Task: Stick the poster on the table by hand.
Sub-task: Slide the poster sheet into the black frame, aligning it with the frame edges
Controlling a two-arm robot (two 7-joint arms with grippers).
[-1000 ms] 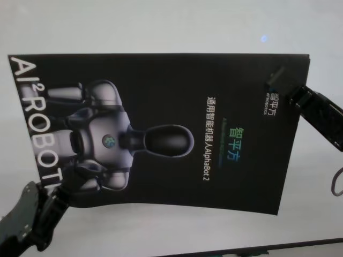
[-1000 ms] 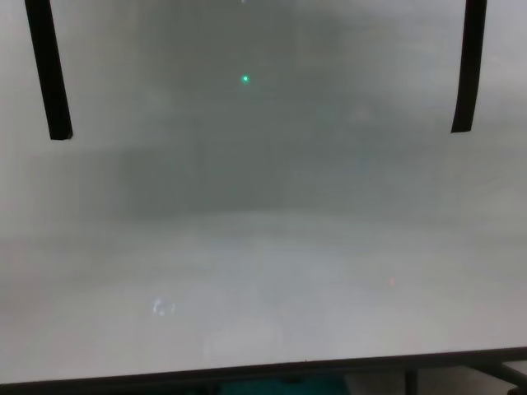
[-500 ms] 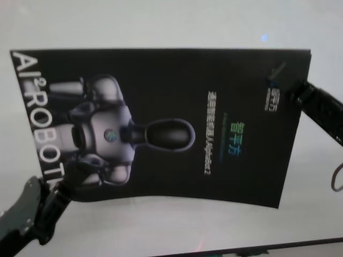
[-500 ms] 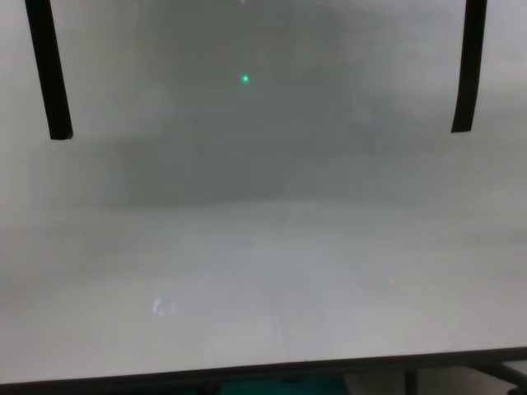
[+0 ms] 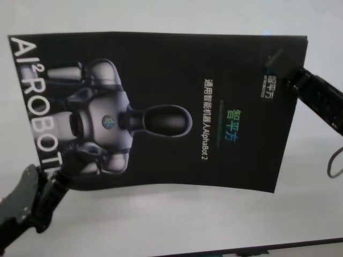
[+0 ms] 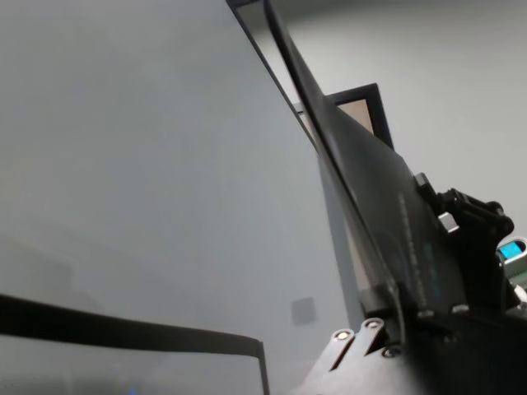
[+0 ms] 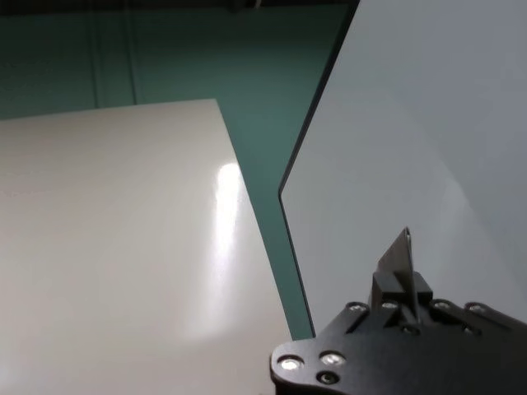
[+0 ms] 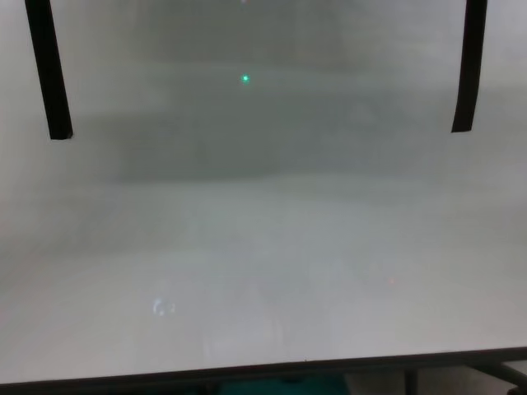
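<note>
Pinching poster (image 5: 161, 107) corners, left pincer (image 5: 64, 174), right pincer (image 5: 281, 67), above table (image 5: 177, 225)

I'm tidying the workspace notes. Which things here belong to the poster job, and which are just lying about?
Job in hand:
- poster, held above the table
- left end effector, gripping the poster's near-left corner
- right end effector, gripping its far-right corner

Lying about:
- two black tape strips on the table, left and right
</note>
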